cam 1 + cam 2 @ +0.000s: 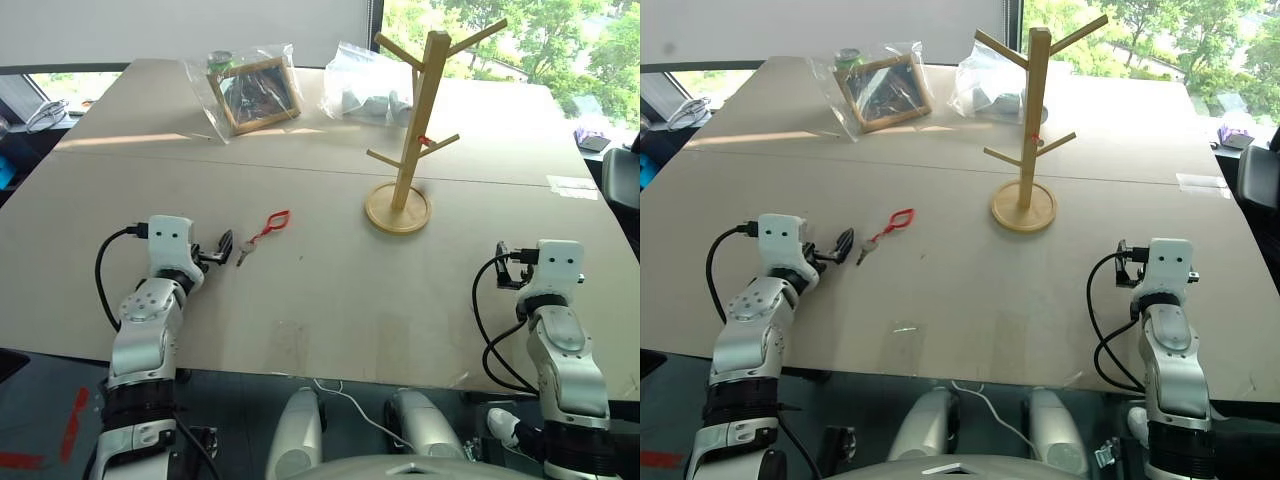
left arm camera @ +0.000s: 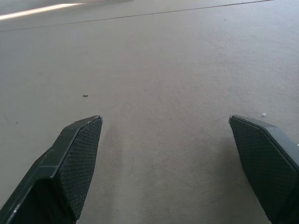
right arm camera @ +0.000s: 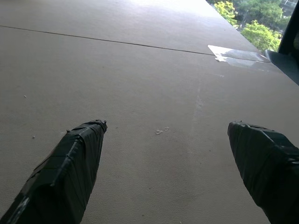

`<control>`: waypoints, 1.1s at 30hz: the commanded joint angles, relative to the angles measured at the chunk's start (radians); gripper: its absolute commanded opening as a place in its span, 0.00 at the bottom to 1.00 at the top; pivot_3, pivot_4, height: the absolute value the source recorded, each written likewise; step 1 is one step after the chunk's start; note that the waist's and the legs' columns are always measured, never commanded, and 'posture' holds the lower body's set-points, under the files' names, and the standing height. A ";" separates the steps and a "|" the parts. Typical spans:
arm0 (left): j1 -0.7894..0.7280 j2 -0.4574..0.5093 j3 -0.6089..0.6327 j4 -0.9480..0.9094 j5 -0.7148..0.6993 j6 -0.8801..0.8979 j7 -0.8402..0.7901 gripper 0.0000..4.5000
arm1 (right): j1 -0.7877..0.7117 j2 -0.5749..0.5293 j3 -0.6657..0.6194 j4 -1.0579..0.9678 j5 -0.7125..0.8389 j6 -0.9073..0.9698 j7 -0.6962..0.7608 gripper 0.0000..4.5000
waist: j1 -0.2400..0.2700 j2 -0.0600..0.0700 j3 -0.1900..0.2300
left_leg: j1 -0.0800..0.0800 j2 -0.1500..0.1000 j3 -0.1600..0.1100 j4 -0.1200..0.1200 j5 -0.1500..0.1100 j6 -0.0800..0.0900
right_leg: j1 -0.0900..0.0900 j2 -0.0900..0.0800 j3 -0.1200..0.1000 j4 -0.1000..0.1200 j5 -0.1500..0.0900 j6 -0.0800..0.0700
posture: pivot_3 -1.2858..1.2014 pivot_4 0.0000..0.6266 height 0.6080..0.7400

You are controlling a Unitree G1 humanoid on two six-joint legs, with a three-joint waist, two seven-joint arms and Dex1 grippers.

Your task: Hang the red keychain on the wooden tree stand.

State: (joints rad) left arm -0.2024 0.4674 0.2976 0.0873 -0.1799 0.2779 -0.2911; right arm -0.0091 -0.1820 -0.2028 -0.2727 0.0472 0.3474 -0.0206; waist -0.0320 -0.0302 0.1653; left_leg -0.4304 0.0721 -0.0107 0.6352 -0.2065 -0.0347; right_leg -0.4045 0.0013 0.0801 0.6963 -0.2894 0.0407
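Observation:
The red keychain (image 1: pixel 272 224) lies flat on the tan table (image 1: pixel 330 290), a thin red loop with a small silver key (image 1: pixel 243 255) at its near end. My left gripper (image 1: pixel 215 252) rests on the table just left of the key, open, and the left wrist view shows bare table between its fingers (image 2: pixel 77 154). The wooden tree stand (image 1: pixel 405 130) is upright at centre right on its round base (image 1: pixel 397 212), with a tiny red clip (image 1: pixel 424 140) on one peg. In the right wrist view my right gripper (image 3: pixel 166 123) is open over bare table near the right front edge.
A square wooden picture frame in a clear bag (image 1: pixel 255 95) and a second clear bag (image 1: pixel 365 90) lie at the back of the table. A patch of tape (image 1: pixel 572 185) sits near the right edge. A seam (image 1: pixel 300 165) crosses the tabletop.

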 commanded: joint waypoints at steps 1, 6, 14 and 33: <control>0.006 0.058 0.070 -0.042 -0.058 0.027 -0.050 0.99 | -0.043 0.001 0.013 -0.009 -0.006 -0.006 0.000 1.00 | -0.001 0.000 0.000 | 0.000 0.000 0.000 0.000 0.000 0.000 | 0.000 0.000 0.000 0.000 0.000 0.000 | 0.52 0.24 1.00; -0.050 0.231 0.103 -0.036 -0.190 0.156 -0.266 0.99 | -0.107 -0.037 0.058 -0.049 0.029 0.042 0.090 1.00 | -0.012 0.000 0.001 | 0.001 0.002 -0.001 -0.001 0.000 0.000 | -0.001 0.002 0.000 0.001 0.000 0.000 | 0.52 0.24 1.00; -0.249 0.450 -0.107 0.117 -0.215 0.261 -0.699 0.99 | -0.097 -0.275 0.133 -0.224 0.373 0.292 0.571 1.00 | -0.001 0.000 0.001 | -0.001 -0.001 -0.001 -0.001 0.000 0.000 | 0.000 -0.001 -0.002 -0.001 0.000 0.000 | 0.52 0.24 1.00; -0.597 0.292 -0.423 0.691 0.099 -0.130 -0.882 0.94 | -0.221 -0.326 0.270 -0.338 0.520 0.420 0.649 1.00 | -0.002 0.000 0.002 | -0.002 0.000 -0.003 0.001 0.000 0.000 | 0.000 0.002 -0.003 0.000 0.000 0.000 | 0.52 0.24 1.00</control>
State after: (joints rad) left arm -0.7842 0.7711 -0.1267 0.7570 -0.0977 0.1804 -1.1850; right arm -0.2238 -0.5048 0.0821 -0.5605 0.5497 0.7667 0.6341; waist -0.0342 -0.0299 0.1672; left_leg -0.4323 0.0724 -0.0135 0.6368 -0.2065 -0.0346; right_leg -0.4047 0.0030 0.0775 0.6962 -0.2896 0.0405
